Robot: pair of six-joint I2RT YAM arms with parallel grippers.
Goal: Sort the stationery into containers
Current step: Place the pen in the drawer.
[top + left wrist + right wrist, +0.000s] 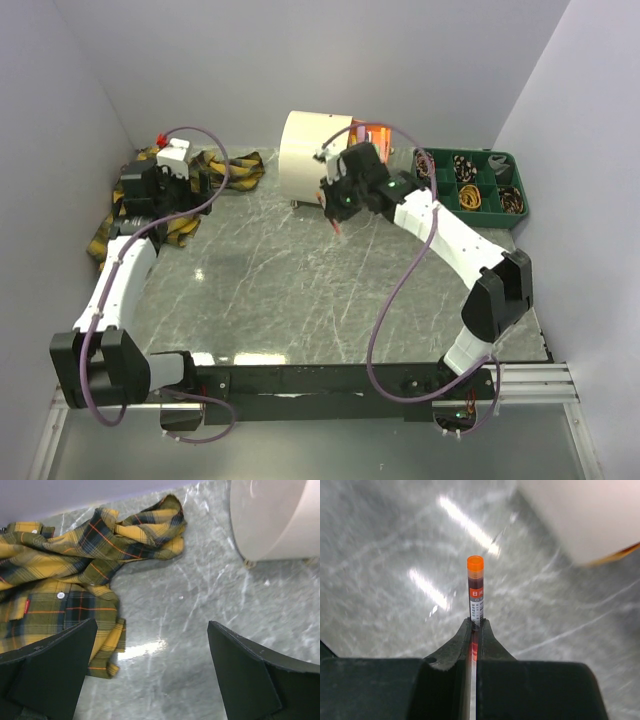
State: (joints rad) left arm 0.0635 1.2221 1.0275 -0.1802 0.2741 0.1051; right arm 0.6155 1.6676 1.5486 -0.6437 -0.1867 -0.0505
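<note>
My right gripper (343,207) is shut on a thin red pen (475,592) with an orange end, which sticks out past the fingertips above the marble table. In the top view the gripper hangs just in front of the cream cylindrical cabinet (310,155), whose orange drawer (372,134) shows behind the wrist. The cabinet also shows in the right wrist view (585,515). The dark green tray (480,185) is at the back right, with coiled bands in its compartments. My left gripper (152,665) is open and empty above bare table beside the plaid cloth (75,570). Other stationery is in view in the orange drawer.
The plaid cloth (215,170) lies bunched along the back left by the wall. The cabinet's foot and curved side (270,515) show at the upper right of the left wrist view. Walls close the left, back and right sides.
</note>
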